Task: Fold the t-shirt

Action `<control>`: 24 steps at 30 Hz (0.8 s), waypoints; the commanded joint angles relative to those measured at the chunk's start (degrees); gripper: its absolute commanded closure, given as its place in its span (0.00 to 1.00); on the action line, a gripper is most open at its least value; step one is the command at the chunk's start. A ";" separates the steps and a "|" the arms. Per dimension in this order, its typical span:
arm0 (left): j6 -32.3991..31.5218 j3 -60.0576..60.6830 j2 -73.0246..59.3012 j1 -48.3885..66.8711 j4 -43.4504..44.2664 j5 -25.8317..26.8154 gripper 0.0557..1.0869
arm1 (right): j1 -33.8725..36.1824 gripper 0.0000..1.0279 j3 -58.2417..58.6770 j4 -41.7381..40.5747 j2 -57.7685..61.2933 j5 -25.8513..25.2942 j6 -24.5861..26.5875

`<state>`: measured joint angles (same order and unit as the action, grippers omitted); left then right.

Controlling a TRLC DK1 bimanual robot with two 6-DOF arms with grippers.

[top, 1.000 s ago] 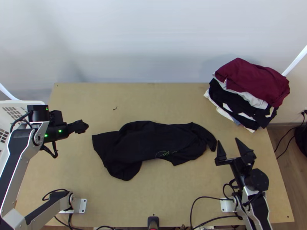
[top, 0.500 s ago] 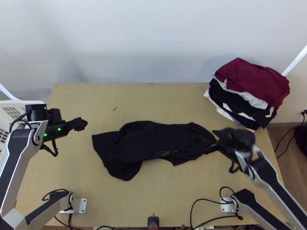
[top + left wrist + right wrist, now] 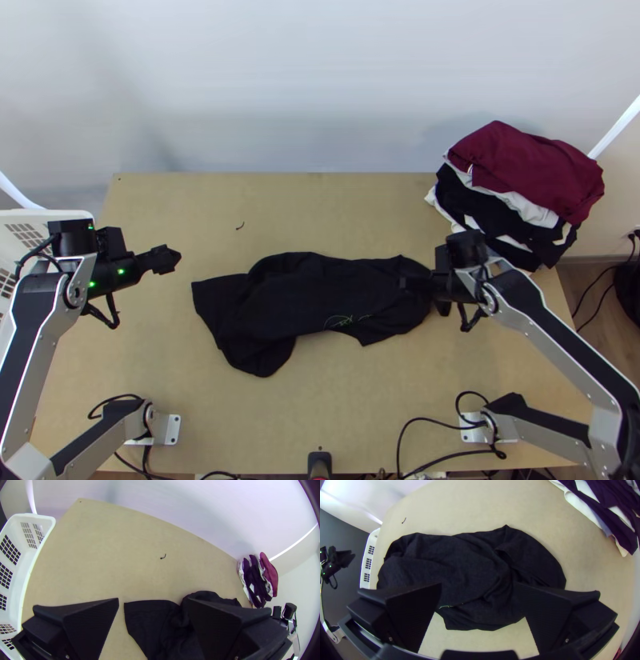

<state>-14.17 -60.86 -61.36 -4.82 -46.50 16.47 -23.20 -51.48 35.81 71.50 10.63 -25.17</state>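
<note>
Left pincer: released. In the left wrist view its two fingers stand wide apart, with no cloth gripped between them. In the top view it is positioned on the table's left side, apart from the t-shirt and near the white basket.

Right pincer: released. In the right wrist view its fingers are likewise set wide apart, and nothing is clamped. In the top view its tips overlap the right end of the t-shirt; I cannot tell whether they touch the fabric.

T-shirt: black, located across the middle of the table, its longer dimension running left to right. It is partly folded and bunched, with creases and overlapping layers. The left end terminates in a flatter, straight-edged section. A rounded lobe projects toward the near edge on the left. A thin green print is visible near the near edge of the cloth, right of its middle. The far right part forms a rounded flap.

Surroundings: a clothes pile is located at the far right corner of the table, a burgundy garment on top, black and white ones beneath. A small dark curved object lies on the table beyond the t-shirt, left of centre. The basket is located beside the table's left edge.
</note>
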 commanded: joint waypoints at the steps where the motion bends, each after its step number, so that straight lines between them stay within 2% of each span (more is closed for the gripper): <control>1: -0.94 1.01 1.42 0.25 0.71 -0.12 0.05 | -0.35 0.04 -1.25 0.75 3.47 0.88 -3.13; 4: -0.94 1.01 1.77 0.16 0.71 -0.12 0.05 | -0.35 0.07 -1.60 0.66 6.81 1.32 -3.66; 6: -0.94 1.10 1.95 -0.01 0.71 -0.12 0.05 | -0.35 0.15 -1.43 -0.48 8.04 1.32 -3.75; 10: -1.03 1.62 2.39 -0.19 0.71 -0.12 0.05 | -1.23 0.24 -2.04 -3.12 11.64 1.41 -3.75; 14: -1.21 1.53 2.48 -0.19 0.71 -0.12 0.05 | -1.23 0.53 -1.25 -8.74 13.22 1.50 -3.84; 15: -1.21 1.53 2.48 -0.19 0.71 -0.12 0.05 | -1.23 0.57 -1.25 -10.15 13.84 1.50 -4.36; 18: -1.29 1.53 2.39 -0.19 0.71 -0.12 0.05 | -1.23 0.60 -2.39 -10.41 16.91 2.02 -5.68; 19: -1.29 1.45 2.30 -0.19 0.71 -0.12 0.05 | -1.14 0.68 -2.57 -10.41 17.44 2.02 -5.68; 24: -0.59 1.89 2.30 -0.37 0.71 -0.12 0.05 | -1.14 0.87 -2.39 -9.71 14.89 2.29 -6.56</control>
<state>-14.59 -60.42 -59.70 -4.89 -46.33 16.47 -23.99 -53.08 25.74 88.09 12.38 -30.13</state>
